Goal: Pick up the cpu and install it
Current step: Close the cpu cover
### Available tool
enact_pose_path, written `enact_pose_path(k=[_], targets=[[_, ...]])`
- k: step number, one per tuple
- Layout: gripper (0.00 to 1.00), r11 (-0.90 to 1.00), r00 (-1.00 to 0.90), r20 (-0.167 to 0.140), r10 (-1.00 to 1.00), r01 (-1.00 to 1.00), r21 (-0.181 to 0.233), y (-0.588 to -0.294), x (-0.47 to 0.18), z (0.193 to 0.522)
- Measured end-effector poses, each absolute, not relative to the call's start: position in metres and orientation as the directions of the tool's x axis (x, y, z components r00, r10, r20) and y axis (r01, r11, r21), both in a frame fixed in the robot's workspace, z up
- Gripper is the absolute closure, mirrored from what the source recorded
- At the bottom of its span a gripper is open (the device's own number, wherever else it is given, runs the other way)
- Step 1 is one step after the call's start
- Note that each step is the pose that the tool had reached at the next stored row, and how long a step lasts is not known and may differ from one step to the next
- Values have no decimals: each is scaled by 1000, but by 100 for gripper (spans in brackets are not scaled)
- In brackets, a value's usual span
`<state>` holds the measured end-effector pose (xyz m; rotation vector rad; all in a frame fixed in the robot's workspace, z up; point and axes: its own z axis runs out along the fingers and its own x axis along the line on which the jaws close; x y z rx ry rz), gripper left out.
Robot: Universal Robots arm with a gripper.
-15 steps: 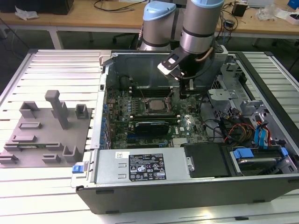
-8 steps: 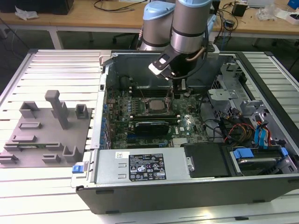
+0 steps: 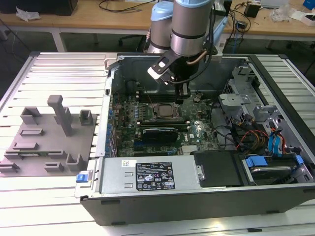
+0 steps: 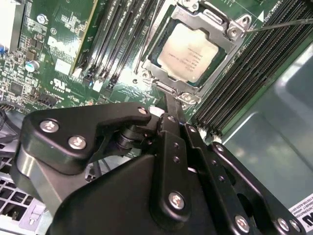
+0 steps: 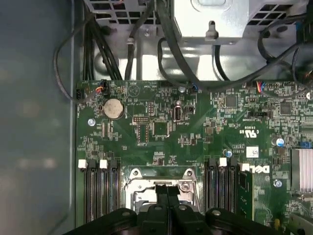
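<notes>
The arm [image 3: 189,29] is brought down from the far side into the open computer case [image 3: 197,206]. Its wrist is turned so that the gripper [image 3: 182,98] points straight down at the motherboard [image 3: 199,130]. The jaws are clenched with nothing between them; in the first wrist view the two fingers [image 5: 160,198] are seen meeting along a thin seam. The gripper is held just at the far edge of the socket frame [image 4: 230,29], a little toward the exterior view's right. Whether the fingertips touch the frame cannot be told. The cpu [image 4: 188,53] is seated flat inside that frame, silvery plate up, apart from the gripper [image 4: 168,98]. The socket is flanked on both sides by black memory slots [image 4: 244,83]. Grey fixture blocks [image 3: 44,147] are laid out on the slatted table [image 3: 59,73], well apart at the exterior view's left.
</notes>
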<state>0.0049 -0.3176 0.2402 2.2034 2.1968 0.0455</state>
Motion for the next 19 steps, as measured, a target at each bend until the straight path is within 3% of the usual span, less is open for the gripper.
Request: enact_pose_path(k=[2,5,11,19], targets=[[89,-3,3,0,1000,999,38,-318,5,240],[89,-3,3,0,1000,1000,0,-318,5,240],[89,-2,2,-1,1000,1000,-1,-318,5,240],[89,168,-168,-1,986,986,-1,-318,5,239]])
